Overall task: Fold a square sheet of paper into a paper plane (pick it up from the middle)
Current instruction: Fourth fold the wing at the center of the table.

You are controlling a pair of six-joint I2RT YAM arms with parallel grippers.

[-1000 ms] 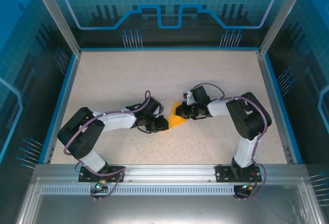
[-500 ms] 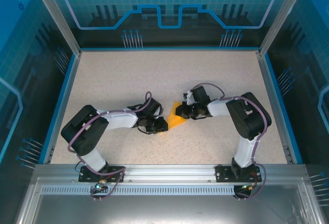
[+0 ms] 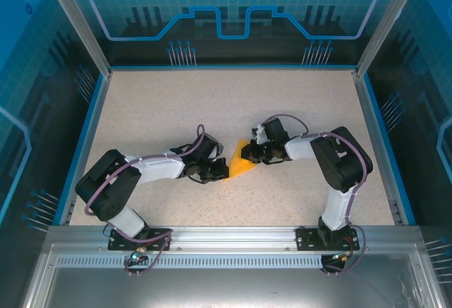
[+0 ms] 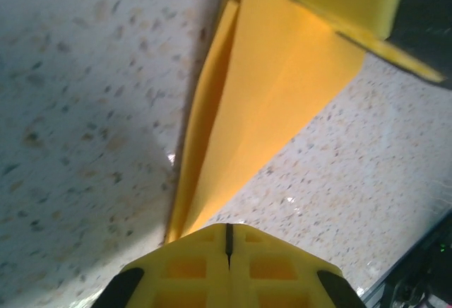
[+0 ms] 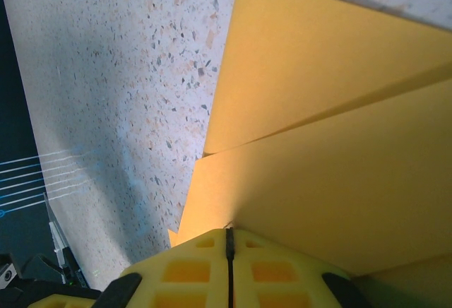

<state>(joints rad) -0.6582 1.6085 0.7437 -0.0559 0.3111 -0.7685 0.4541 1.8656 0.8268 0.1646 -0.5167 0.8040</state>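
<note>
The orange-yellow sheet of paper (image 3: 240,165) lies folded into a pointed, layered shape at the middle of the table. My right gripper (image 3: 248,156) is at its far right end. In the right wrist view the paper (image 5: 339,181) comes out of the closed seam of the right gripper (image 5: 228,232). My left gripper (image 3: 224,172) is at the paper's near left tip. In the left wrist view the left gripper (image 4: 227,232) is shut, and the paper's (image 4: 268,96) narrow tip runs under its left finger, beside the seam. The right fingers (image 4: 353,4) show at the paper's far end.
The speckled table (image 3: 176,110) has blue rails along its left, right and far sides. Metal posts and blue see-through panels (image 3: 233,11) stand around it. An aluminium rail (image 3: 233,236) carrying both arm bases runs along the near edge.
My left gripper's jaws have closed fully and it has stayed at the paper's tip, while its elbow swung left. The right arm and the paper have stayed put.
</note>
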